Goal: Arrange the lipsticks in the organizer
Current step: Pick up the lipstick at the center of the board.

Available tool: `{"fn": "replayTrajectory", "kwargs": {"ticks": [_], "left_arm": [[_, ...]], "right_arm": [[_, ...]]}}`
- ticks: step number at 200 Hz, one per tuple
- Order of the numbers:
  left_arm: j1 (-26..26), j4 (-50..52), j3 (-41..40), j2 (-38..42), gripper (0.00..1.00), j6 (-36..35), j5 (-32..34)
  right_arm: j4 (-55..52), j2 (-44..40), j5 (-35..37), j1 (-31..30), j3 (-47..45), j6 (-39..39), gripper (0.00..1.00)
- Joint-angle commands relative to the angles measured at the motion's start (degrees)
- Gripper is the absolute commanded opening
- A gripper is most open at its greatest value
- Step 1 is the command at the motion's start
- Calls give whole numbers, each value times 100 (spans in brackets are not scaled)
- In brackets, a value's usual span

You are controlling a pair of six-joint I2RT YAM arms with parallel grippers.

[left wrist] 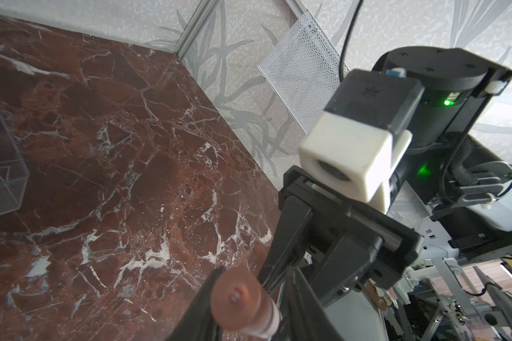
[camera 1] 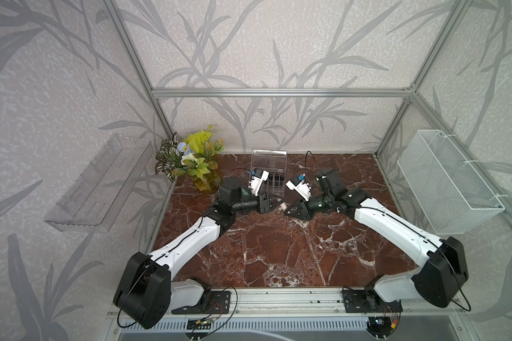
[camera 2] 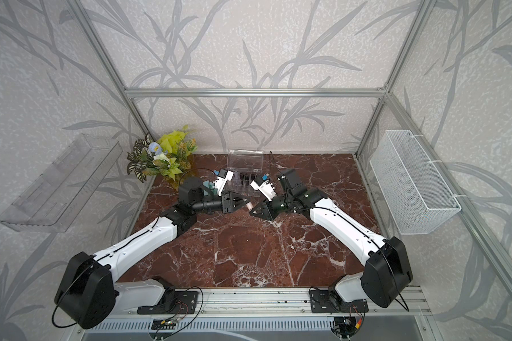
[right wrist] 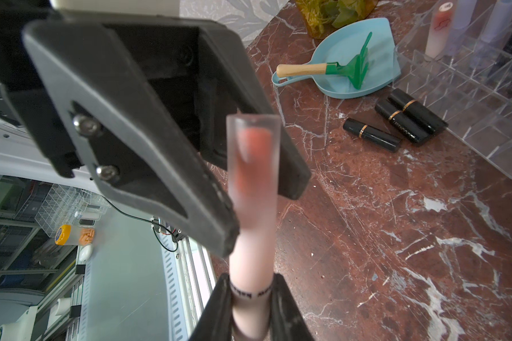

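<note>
A translucent pink lipstick point(camera 1: 281, 205) point(right wrist: 253, 192) hangs above the table between both arms, just in front of the organizer point(camera 1: 271, 180) point(right wrist: 470, 97). My right gripper point(right wrist: 250, 283) point(camera 1: 286, 212) is shut on one end of it. My left gripper point(left wrist: 256, 274) point(camera 1: 279, 205) is closing around the other end, with its fingers not yet clamped on the tube. The clear organizer has its lid raised and holds a pink tube point(right wrist: 436, 32), a lavender one point(right wrist: 461, 17) and dark ones. Three black lipsticks point(right wrist: 402, 122) lie on the table beside it.
A blue dish point(right wrist: 376, 85) holding a green toy rake point(right wrist: 352, 69) sits near the plant pot point(camera 1: 189, 159). A white wire basket point(camera 1: 450, 183) hangs on the right wall. On the left wall is a clear shelf tray point(camera 1: 98, 183).
</note>
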State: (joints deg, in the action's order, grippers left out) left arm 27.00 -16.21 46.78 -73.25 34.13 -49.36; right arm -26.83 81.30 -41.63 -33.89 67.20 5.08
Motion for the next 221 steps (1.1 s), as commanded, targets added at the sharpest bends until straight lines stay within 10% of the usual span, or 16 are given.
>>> {"fn": "replayTrajectory", "kwargs": {"ticks": [1,56,118,221], "left_arm": [[15,-23,140,27,30,-150,-49],[13,-76,69,17,11,-175,69],[10,789,607,-69,8,-1260,2751],[46,-1183,1019,-1982,9,-2963,6085]], "right_arm": [[37,0,-32,-13,39,-20,19],[-11,-35,176,-18,39,-42,27],[350,-354,858,88,-242,198,90],[715,-430,1060,190,-490,396,94]]}}
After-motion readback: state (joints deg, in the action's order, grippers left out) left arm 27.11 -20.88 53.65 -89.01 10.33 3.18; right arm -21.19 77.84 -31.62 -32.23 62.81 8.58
